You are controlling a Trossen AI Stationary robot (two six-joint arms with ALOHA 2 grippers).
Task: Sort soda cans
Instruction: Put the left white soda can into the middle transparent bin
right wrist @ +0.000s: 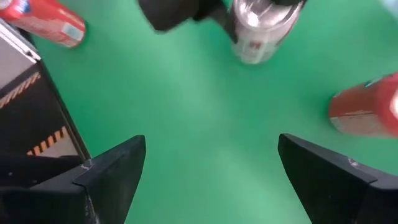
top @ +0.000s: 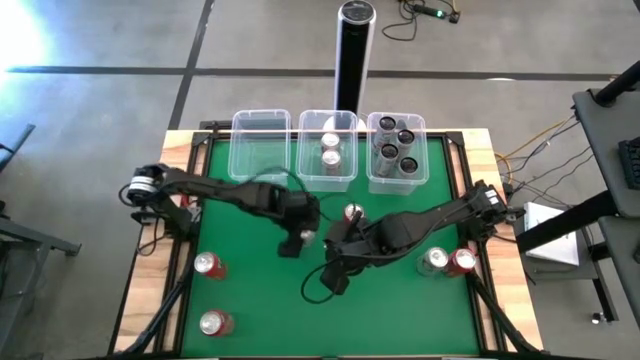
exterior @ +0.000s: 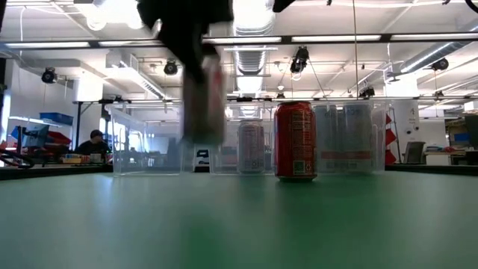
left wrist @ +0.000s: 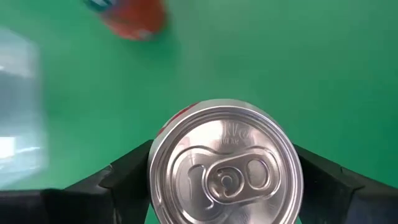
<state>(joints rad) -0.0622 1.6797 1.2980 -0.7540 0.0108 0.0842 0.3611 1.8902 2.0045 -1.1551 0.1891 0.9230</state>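
Green felt covers the table (top: 260, 300) in the high view; three clear tubs stand at twelve o'clock, the left tub (top: 261, 147) bare, the middle tub (top: 327, 175) with two silver cans, the right tub (top: 396, 150) with dark grey cans; the left gripper (top: 291, 240) sits near table centre clasping a can hidden beneath it; the right gripper (top: 336, 278) hangs just beside it toward four o'clock; one red can (top: 352, 212) stands between them and the tubs.

Low view: the held can (exterior: 203, 97) hangs upright and off the felt, blurred; the red can (exterior: 296, 141) stands on the table before the tubs.

Left wrist view: dark fingers (left wrist: 127, 171) clench the silver-topped can (left wrist: 226, 165) on both sides, its long axis vertical; so the left arm carries it, and the middle tub lies toward twelve to one o'clock from it, likely its goal if the body is silver.

Right wrist view: the right fingers (right wrist: 112, 171) are spread wide over bare felt, released.
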